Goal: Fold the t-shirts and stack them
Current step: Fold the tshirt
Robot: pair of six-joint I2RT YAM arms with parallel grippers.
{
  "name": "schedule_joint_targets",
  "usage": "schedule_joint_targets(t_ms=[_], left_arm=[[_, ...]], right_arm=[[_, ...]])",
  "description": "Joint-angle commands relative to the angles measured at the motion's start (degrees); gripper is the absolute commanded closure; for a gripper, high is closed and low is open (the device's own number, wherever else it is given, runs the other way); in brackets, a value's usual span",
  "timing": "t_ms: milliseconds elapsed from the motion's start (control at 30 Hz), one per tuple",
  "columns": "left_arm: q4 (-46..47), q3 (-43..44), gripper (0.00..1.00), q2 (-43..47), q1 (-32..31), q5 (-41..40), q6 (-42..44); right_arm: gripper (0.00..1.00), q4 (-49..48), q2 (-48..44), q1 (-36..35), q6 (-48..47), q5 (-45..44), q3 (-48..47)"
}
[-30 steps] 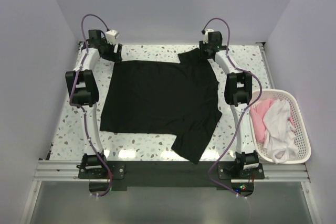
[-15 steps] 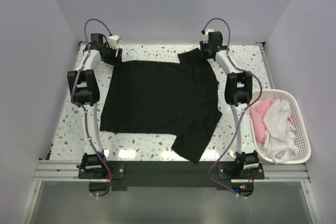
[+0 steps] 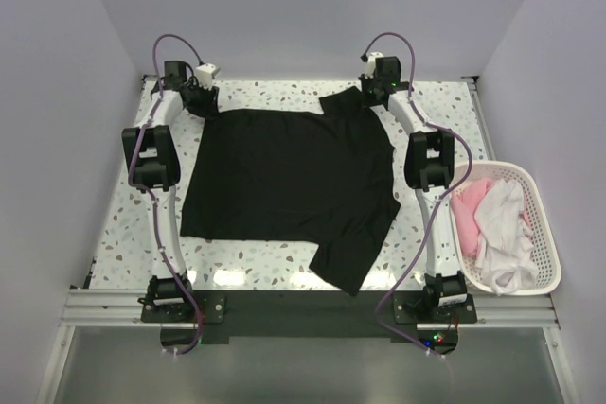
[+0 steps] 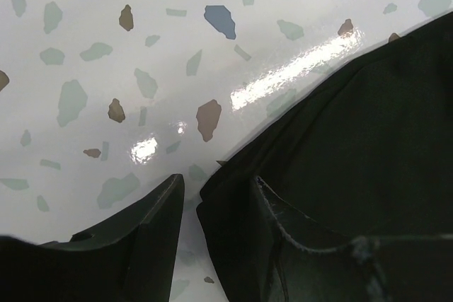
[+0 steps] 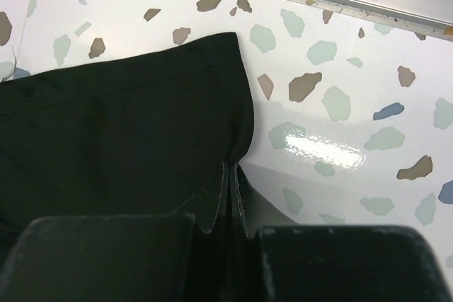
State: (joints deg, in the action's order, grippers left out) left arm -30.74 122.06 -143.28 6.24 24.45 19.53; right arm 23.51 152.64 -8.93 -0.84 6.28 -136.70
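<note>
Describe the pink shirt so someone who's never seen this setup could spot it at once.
Look at the speckled table and find the white slatted basket by its right edge. The pink shirt lies crumpled in the basket's left side, beside white clothing. It is the only pink thing, unlike the black shirt spread on the table.

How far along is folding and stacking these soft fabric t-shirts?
Done: nothing is folded or stacked; the solid black short-sleeved t-shirt lies spread out on the speckled table. In hand: the right gripper is pinched shut on its far edge, and the left gripper is open astride its far left corner. Left: folding it, then the white and pink shirts in the white slatted plastic basket.
</note>
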Motion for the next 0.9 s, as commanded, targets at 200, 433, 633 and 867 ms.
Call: schedule_joint_targets(t_ms=[200, 433, 633, 867], left_arm=[[8.15, -1.65, 0.39, 1.69, -0.09, -0.1, -2.39], [5.52, 2.13, 0.4, -1.21, -0.35, 0.87, -2.22], [4.37, 2.13, 0.57, -1.74, -0.79, 1.13, -1.16], [9.01, -2.42, 0.84, 2.21, -0.79, 2.53, -1.6]], right_arm=[[1.0, -0.48, -1.64, 0.14, -2.41, 2.86, -1.63], [1.0, -0.3, -1.47, 0.14, -2.41, 3.3, -1.55], [1.0, -0.22, -1.55, 0.14, -3.29, 3.65, -1.63], [1.0, 1.11, -5.15, 0.14, -3.12, 6.19, -0.68]])
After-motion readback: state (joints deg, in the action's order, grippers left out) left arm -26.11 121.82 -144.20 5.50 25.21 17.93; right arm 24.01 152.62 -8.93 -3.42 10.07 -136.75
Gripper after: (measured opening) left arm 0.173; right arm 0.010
